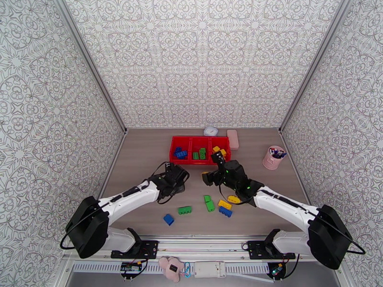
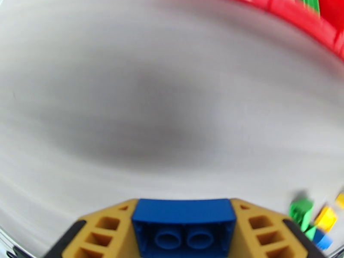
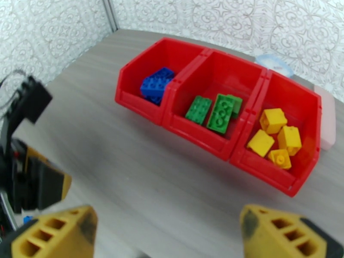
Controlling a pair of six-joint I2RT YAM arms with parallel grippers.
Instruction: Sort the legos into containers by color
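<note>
Blurred table (image 2: 129, 82), half-cropped blue lego (image 2: 183, 226)

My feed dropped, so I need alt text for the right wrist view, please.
The red tray sits ahead on the table, its three bins holding blue bricks, green bricks and yellow bricks from left to right. The open, empty right gripper frames the bottom edge, with the left arm at the far left.
</note>
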